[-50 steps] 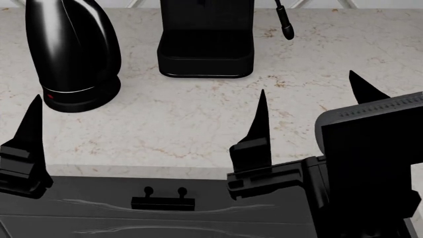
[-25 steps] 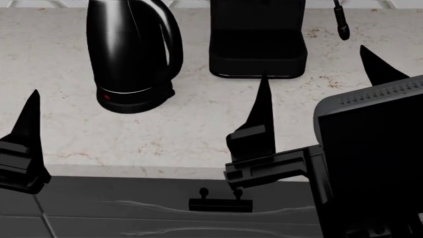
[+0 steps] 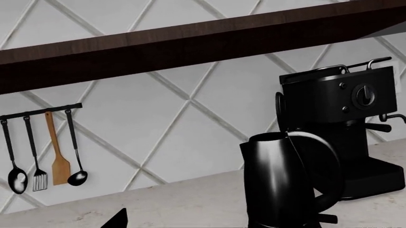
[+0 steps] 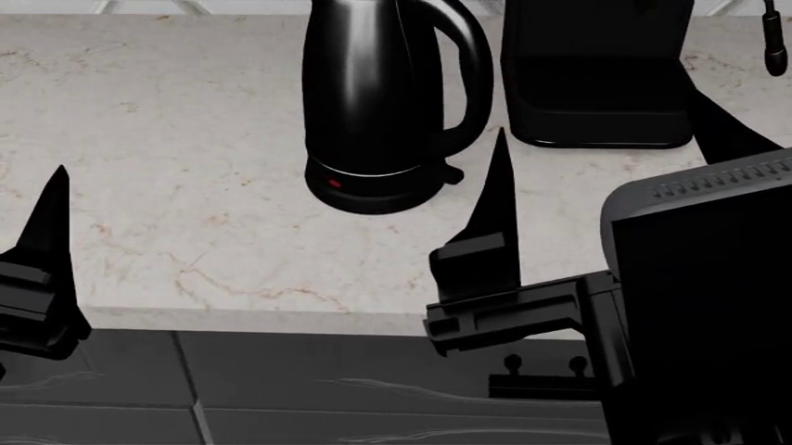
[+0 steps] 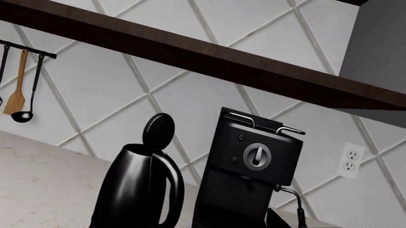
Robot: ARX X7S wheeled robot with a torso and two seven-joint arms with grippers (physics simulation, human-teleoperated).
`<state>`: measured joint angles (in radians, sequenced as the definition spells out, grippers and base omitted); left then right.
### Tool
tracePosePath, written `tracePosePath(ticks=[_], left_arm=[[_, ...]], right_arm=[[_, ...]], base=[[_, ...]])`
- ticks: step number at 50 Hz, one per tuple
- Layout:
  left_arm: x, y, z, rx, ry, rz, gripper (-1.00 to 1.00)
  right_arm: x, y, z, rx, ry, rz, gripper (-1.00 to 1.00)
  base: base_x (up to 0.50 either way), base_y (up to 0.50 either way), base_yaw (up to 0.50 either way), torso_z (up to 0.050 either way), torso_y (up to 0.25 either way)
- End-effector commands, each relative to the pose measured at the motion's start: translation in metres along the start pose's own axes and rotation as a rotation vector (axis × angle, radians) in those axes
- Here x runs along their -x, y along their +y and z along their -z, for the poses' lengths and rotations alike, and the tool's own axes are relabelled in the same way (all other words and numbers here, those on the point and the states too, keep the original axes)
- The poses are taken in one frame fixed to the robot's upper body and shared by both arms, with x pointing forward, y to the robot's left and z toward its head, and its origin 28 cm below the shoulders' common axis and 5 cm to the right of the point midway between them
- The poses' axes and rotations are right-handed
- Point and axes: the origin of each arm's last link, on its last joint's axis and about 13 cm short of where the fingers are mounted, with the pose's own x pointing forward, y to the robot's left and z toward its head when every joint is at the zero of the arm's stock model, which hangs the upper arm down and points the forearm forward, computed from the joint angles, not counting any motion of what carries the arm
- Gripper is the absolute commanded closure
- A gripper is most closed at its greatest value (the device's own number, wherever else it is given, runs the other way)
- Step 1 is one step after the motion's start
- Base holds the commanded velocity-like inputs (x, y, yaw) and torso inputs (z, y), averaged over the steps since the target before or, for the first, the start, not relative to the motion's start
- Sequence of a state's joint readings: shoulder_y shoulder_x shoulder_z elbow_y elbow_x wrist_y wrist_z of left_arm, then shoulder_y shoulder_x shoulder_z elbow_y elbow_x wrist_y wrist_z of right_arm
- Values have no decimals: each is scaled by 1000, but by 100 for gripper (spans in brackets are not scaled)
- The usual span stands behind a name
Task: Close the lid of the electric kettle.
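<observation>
The lid [image 5: 159, 127], a round glossy black disc, stands upright over the tall black tapered electric kettle [image 4: 384, 102] at the head view's upper centre. Your right gripper [image 4: 619, 158] sits nearer, jaws spread and empty; the left gripper's [image 4: 56, 213] state I cannot tell.

White diagonal-tiled wall [image 5: 146, 90], dark wood shelf [image 3: 190, 45], utensil rail [image 3: 39, 112], marble countertop [image 4: 173, 167], wall outlet [image 5: 349, 160]

electric kettle [image 3: 285, 183] beside coffee machine [image 3: 345, 128], utensils [image 3: 41, 161] hanging

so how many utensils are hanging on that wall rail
4 on the rail in the left wrist view, in a row: a spoon, a slotted turner, a wooden spatula and a ladle. The right wrist view crops the rail, so it shows fewer.
</observation>
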<state>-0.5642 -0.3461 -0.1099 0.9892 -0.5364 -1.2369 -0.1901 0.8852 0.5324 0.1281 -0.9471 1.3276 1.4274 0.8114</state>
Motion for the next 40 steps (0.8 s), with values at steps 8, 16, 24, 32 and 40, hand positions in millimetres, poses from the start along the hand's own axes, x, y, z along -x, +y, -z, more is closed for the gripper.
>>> tracePosePath(ticks=[8,16,24,32,40], left_arm=[[1,-1,2,3,3,7,-100],[1,0,0,4,-2,5,-100],[2,0,0,9,-3,5,-100],[2,1,0,19,-2,3,-100],[2,-1,-1,17,-2,4,-100]], right_arm=[[-1,-1,-6,21,-29,20,-100],[-1,1,-7,25,-34,16,-100],[1,4,-8,39,-34,0,-100],[1,6,-10,53,-40,-12,-100],[1,6,-11,58,-45,-18,-100]], base=[[375,-45,0,0,0],[500,-59,0,0,0],[500,-60,0,0,0],[500,-60,0,0,2],[500,-60,0,0,0]])
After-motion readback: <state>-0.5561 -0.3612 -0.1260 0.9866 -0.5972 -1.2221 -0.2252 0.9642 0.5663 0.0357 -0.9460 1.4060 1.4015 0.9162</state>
